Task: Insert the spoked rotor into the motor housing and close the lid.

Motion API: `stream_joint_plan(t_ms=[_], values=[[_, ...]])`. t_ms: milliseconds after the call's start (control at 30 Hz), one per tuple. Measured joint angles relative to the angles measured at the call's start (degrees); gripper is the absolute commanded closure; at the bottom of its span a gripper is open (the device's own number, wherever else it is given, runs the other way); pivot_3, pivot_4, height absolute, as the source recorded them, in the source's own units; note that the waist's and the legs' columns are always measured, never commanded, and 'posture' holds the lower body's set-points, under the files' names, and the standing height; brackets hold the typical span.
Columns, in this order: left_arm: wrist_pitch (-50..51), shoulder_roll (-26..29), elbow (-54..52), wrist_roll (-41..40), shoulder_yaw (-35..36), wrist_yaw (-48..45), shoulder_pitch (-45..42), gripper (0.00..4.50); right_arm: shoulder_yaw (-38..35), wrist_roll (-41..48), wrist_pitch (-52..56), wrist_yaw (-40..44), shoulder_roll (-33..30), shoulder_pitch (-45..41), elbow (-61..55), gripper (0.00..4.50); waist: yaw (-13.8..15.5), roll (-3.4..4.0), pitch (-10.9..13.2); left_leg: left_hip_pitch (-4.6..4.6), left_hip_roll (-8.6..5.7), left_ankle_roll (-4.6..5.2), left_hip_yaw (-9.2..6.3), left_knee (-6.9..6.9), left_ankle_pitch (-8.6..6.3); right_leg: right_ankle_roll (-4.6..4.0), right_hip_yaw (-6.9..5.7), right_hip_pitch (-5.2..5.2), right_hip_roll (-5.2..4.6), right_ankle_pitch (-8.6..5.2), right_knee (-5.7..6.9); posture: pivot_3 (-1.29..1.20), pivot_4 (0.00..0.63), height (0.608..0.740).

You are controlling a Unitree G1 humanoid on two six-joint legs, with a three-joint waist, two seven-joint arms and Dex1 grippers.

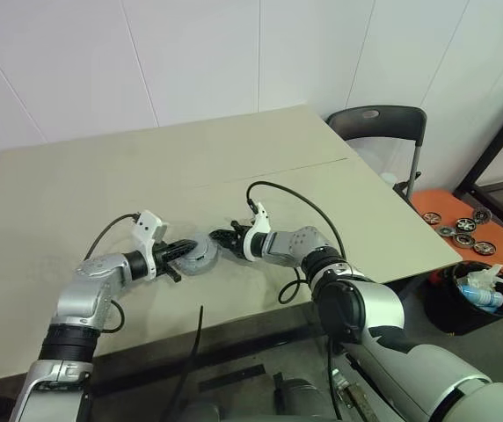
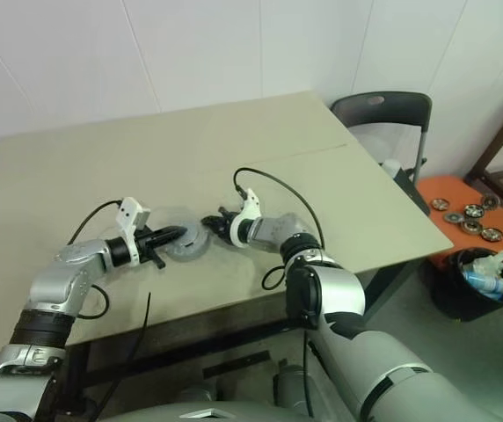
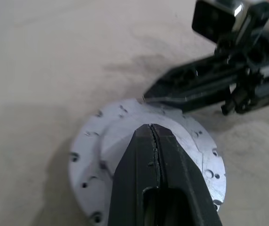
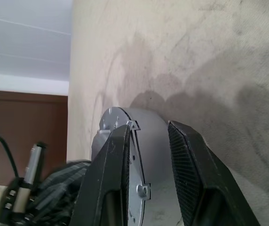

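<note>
Motor housing (image 3: 125, 141) flat on table (image 1: 102, 193), lid (image 3: 111, 136) upward, between right fingers (image 4: 191, 165); left fingers (image 3: 139, 174) pressed together.

walls: white panels (image 1: 190, 53) | table: beige (image 1: 102, 193) | chair: dark (image 1: 379, 127) | bin: black (image 1: 471, 299)

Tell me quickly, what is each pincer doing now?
Left pincer: closed, empty, tips over the lid.
Right pincer: closed on the motor housing.
</note>
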Motion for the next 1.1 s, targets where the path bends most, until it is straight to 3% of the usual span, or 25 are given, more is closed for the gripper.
stream_joint_plan(t_ms=[1100], values=[[-3.65,1.13,1.21,1.31,3.19,-0.27,3.22,4.5,1.45,-1.24,-0.17,0.4,-0.78,0.16,-0.07,3.18,0.02,-0.01,-0.06,0.27,-0.01,0.01,0.0,0.08,0.0,0.01,0.0,0.28,0.0,0.0,0.08,0.0,0.0,0.74]])
